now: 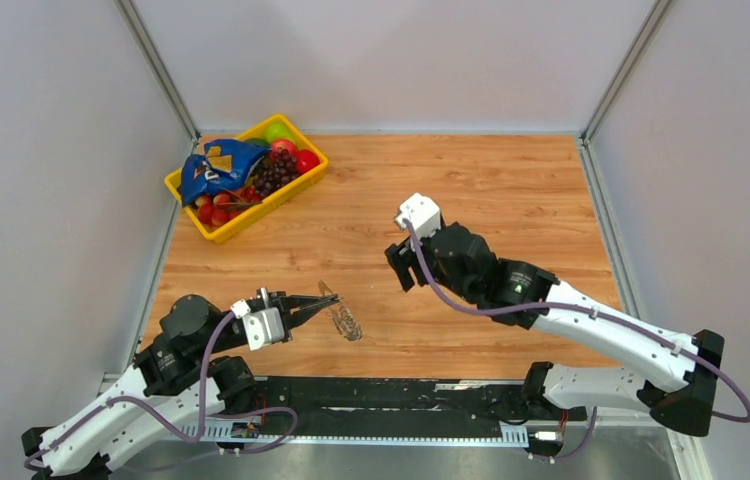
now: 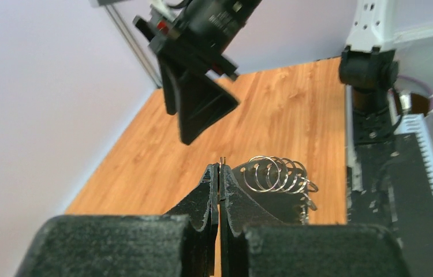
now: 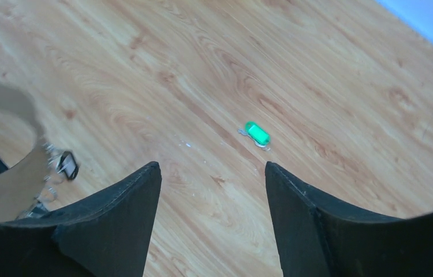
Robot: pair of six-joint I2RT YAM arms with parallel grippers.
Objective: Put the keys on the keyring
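Note:
The keyring (image 1: 343, 318) hangs high over the table in front of my left arm. In the left wrist view it is a dark band with punched holes that carries several silvery wire rings (image 2: 276, 175). My left gripper (image 1: 323, 299) is shut, and its tips (image 2: 220, 167) pinch a thin wire ring at the band's edge. One tiny bright green key (image 3: 257, 133) lies on the wood just ahead of my right gripper (image 3: 209, 167), which is open, empty and above the table. The right gripper (image 1: 403, 270) hangs to the right of the keyring. The green key does not show in the top view.
A yellow fruit basket (image 1: 286, 197) with grapes, apples and a blue bag (image 1: 213, 167) stands at the back left. The right gripper's fingers (image 2: 197, 101) hang to the right of and ahead of the left gripper. A black rail (image 1: 391, 392) runs along the near edge.

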